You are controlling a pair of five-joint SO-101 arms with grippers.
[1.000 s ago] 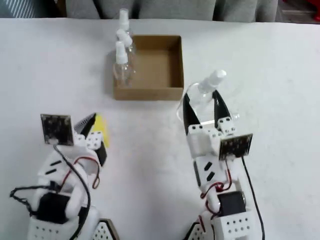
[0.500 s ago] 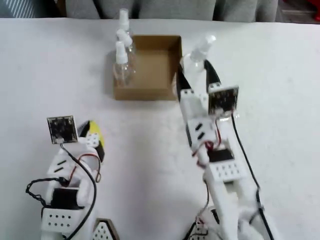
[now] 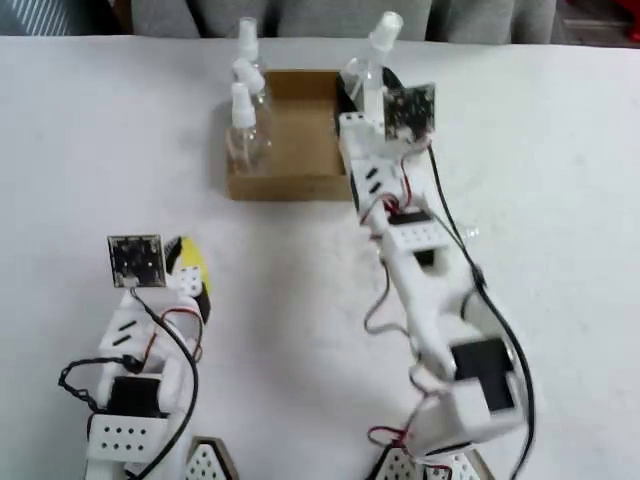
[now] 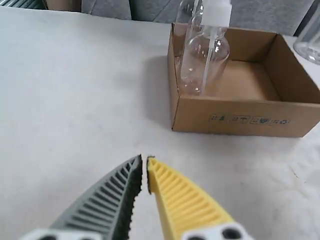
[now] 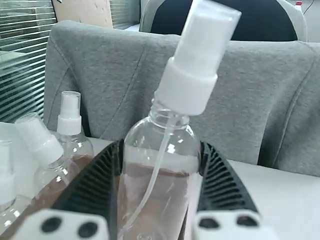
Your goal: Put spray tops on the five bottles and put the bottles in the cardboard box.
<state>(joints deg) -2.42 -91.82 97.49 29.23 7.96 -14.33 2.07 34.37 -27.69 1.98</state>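
White worktop [image 3: 560, 150]. A capped bottle [image 5: 160, 150] is clamped in the right tool [image 3: 368, 80], held over the box [image 3: 300, 185] at its far right corner. Three bottles [image 3: 243, 140] are stood inside along its left wall. Left tool [image 4: 145, 162] is closed, empty, well short of the box.

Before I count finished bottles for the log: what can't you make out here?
1. Base of the clear plastic bottle with white spray top: hidden by the right tool and arm in the high view, cut by the edge in the right wrist view.
2. Right side of the brown cardboard box: covered by that arm, high view.
3. Three clear spray bottles at the box's left wall: tops cut off, left wrist view.
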